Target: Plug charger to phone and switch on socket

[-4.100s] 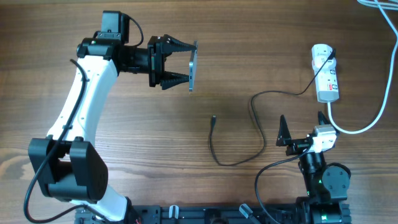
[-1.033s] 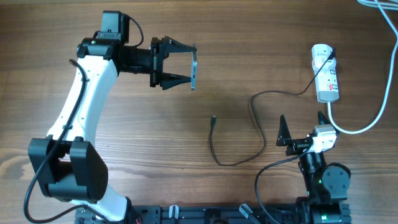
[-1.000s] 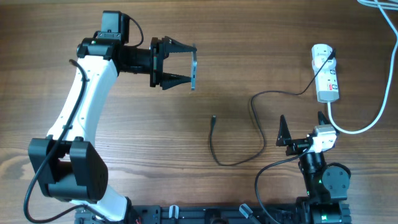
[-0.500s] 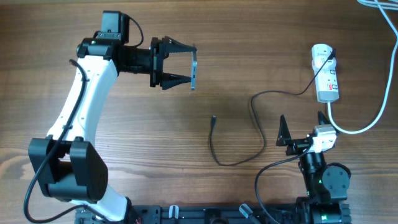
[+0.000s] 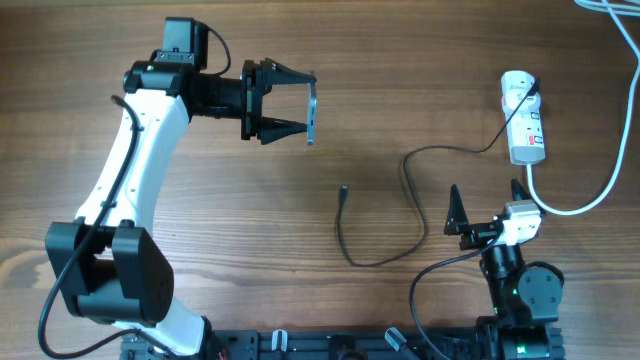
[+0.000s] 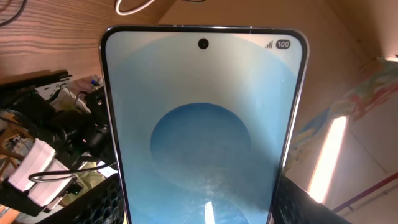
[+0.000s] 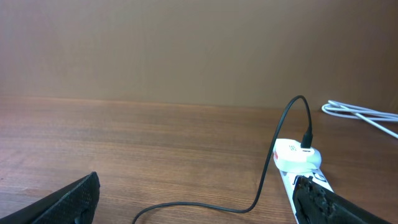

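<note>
Overhead shows the phone [image 5: 312, 108] only as a thin edge-on sliver, clamped between the fingers of the left gripper [image 5: 306, 101] above the wooden table [image 5: 250, 250]. The left wrist view shows it face-on instead: a lit blue-green screen, a punch-hole camera and "100" at the top. The charger [image 5: 372, 264] loops loose on the table, its plug tip [image 5: 343, 191] lying free, well apart from the phone. The right wrist view shows the cable's other end plugged into the socket [image 7: 298, 155], near a white cord [image 5: 600, 195]. The left arm reaches up from its base and bends rightward, wrist level. The right arm sits folded at its base, and the right gripper [image 5: 485, 190] has its jaws spread wide, holding nothing.
</note>
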Controlling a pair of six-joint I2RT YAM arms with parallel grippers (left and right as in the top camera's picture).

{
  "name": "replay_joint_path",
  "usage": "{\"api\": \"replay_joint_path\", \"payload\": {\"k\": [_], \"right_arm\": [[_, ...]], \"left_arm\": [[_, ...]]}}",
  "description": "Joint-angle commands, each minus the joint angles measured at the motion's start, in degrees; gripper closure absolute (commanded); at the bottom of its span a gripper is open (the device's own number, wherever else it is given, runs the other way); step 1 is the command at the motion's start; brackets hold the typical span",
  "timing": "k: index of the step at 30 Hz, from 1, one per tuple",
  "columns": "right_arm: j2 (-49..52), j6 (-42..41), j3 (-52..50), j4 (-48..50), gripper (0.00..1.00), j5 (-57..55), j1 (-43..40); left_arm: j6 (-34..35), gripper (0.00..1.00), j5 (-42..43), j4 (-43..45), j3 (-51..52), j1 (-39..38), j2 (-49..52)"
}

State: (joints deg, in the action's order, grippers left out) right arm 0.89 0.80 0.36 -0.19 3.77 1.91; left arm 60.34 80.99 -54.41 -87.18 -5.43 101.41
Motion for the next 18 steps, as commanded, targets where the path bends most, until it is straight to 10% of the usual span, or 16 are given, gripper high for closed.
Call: {"api": "replay_joint_path", "payload": {"k": [1, 18], "right_arm": [[-0.3, 0.7, 0.0, 0.2, 0.0, -0.9, -0.3], [-0.3, 0.7, 0.0, 0.2, 0.0, -1.0, -0.3]], "left_arm": [[0.1, 0.32, 1.4, 0.2, -1.4, 0.5, -1.7], [0.1, 0.32, 0.2, 0.2, -1.4, 0.5, -1.7]]}}
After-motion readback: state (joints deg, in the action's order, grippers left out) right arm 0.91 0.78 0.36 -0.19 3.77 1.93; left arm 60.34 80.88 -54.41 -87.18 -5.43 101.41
